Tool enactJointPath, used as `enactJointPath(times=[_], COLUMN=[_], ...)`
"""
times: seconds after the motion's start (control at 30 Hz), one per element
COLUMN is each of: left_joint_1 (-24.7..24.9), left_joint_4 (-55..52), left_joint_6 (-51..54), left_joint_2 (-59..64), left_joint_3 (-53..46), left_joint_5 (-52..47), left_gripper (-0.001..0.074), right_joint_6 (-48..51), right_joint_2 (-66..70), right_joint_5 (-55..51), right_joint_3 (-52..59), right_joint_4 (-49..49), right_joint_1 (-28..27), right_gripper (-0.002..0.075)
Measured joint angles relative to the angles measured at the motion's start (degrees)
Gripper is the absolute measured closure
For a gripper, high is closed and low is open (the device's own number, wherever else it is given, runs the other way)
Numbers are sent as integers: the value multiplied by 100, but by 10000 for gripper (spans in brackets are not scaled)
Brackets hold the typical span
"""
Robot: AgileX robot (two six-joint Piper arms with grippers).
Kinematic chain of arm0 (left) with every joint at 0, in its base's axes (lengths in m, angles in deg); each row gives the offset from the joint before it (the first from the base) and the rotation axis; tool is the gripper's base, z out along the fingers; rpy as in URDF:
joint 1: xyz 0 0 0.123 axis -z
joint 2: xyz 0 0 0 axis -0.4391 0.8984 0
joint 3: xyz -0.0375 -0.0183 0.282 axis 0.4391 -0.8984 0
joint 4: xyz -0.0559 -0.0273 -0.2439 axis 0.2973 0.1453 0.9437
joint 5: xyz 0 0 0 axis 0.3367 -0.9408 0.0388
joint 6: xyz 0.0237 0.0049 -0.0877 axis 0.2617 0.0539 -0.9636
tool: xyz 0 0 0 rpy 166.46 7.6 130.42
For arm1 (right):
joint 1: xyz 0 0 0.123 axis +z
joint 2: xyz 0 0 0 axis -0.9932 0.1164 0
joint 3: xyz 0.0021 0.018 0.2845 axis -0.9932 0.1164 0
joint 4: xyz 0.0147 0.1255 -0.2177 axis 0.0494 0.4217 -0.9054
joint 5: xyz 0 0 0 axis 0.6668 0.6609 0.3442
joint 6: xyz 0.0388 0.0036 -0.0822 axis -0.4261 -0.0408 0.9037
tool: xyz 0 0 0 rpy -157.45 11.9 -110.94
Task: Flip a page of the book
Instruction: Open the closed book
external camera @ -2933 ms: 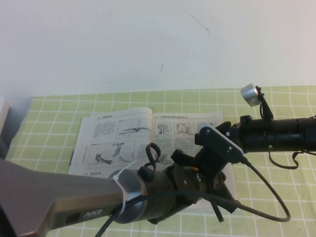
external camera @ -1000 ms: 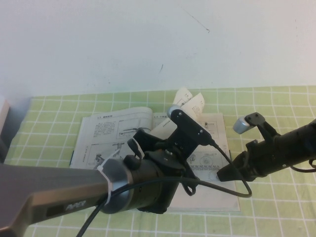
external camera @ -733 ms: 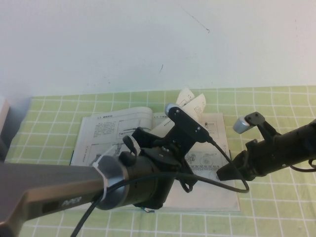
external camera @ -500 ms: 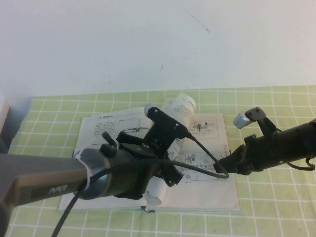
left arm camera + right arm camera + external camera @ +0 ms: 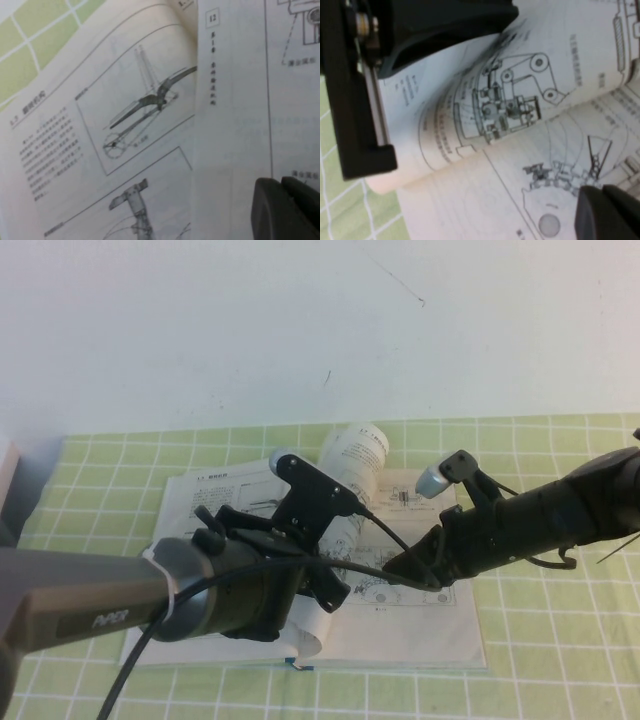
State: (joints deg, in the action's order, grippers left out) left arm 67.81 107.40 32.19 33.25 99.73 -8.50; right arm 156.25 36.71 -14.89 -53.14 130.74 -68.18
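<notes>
The book [image 5: 420, 625] lies open on the checked cloth. Its page [image 5: 352, 455] stands curled over the spine, arching from the top edge down to a rolled end near the front edge. My left gripper [image 5: 335, 597] is shut and points down at the book's middle. Its fingers [image 5: 280, 210] rest against the page's back, where the page [image 5: 235, 100] shows the number 12; nothing shows between them. My right gripper [image 5: 395, 565] reaches in from the right, shut, with its tip [image 5: 610, 212] on the right-hand leaf beside a machine diagram. The curled page [image 5: 445, 125] rises beside it.
A green-and-white checked cloth [image 5: 560, 660] covers the table, with a white wall [image 5: 300, 330] close behind it. A grey object [image 5: 8, 485] sits at the far left edge. The left arm's black cable [image 5: 395, 540] loops over the right-hand leaf near my right gripper.
My left gripper has swept left across the book, taking the page from flat on the right half to curled over the spine. My right gripper has moved down onto the right-hand leaf.
</notes>
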Motion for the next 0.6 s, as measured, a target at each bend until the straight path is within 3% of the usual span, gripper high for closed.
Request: enactJointPath(times=[0.6], left_joint_1=[-23], left_joint_4=[10], left_joint_6=[0], left_joint_2=[-121], left_joint_3=[-9], left_joint_5=[649], left_gripper=[738], right_joint_6=[-158], right_joint_2=[506], right_joint_5=[66], right_joint_3=[-825], right_joint_4=[26], right_joint_1=[181], right_gripper=[728])
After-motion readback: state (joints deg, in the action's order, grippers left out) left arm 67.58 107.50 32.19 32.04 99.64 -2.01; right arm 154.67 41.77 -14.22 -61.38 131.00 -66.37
